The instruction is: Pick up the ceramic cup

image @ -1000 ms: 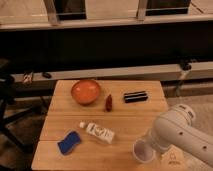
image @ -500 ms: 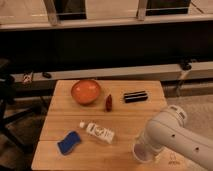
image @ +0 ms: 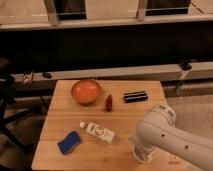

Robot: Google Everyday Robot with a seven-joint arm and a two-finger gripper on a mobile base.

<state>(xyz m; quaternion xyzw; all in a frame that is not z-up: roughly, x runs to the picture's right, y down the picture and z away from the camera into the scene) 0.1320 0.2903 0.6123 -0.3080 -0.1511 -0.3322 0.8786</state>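
The ceramic cup [image: 140, 154], small, pale and round, stands near the front right edge of the wooden table [image: 125, 112]. Only part of it shows under my white arm [image: 167, 135]. The arm reaches in from the right and bends down over the cup. My gripper is at the arm's lower end, right at the cup, and the arm's body hides it.
A wide orange bowl [image: 85, 91] stands at the back left, with a small red object [image: 108, 103] beside it. A black flat object [image: 135, 96] lies at the back right. A white bottle [image: 98, 132] lies in the middle and a blue sponge [image: 69, 142] at the front left.
The arm has moved left over the cup, which now is mostly covered. The other objects have not moved.
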